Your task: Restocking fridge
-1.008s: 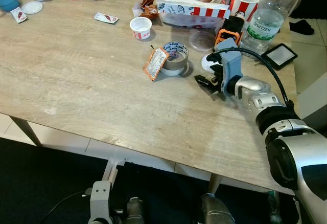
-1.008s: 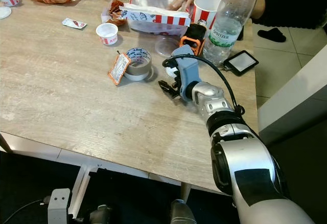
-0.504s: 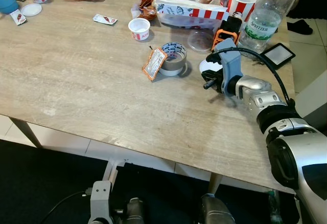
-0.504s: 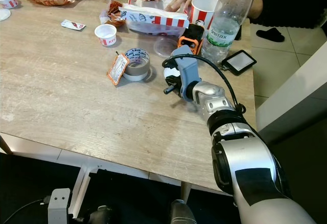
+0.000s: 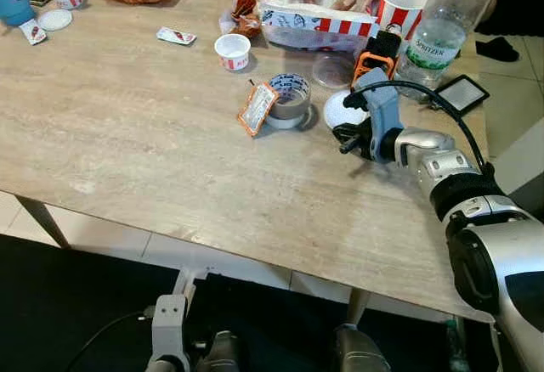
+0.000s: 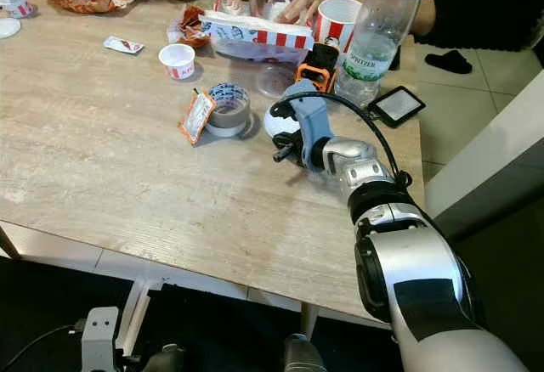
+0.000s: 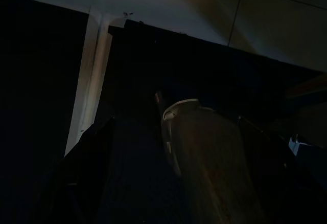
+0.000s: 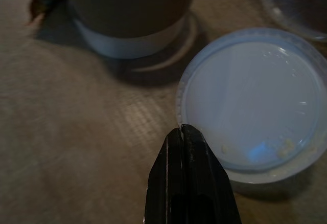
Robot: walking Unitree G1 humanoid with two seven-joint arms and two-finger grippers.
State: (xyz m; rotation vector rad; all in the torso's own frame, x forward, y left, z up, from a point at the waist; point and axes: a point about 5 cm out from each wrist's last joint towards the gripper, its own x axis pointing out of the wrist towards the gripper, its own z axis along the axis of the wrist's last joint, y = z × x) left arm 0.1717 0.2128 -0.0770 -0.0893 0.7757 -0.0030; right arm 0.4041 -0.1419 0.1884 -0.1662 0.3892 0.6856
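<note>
Your right gripper (image 8: 185, 132), fingers pressed together and empty, hovers at the white plastic lid (image 8: 253, 98), lying flat at the tape roll's (image 5: 289, 98) 3 o'clock. Light, thin, probably slippery: pinch its raised rim.

A pale wood-grain table (image 5: 127, 134) carries a white lid (image 8: 255, 106), grey tape roll (image 5: 289, 100), red-and-white striped box (image 5: 319, 22) and cup (image 5: 405, 2), and an orange-edged sachet (image 5: 257, 107).
</note>
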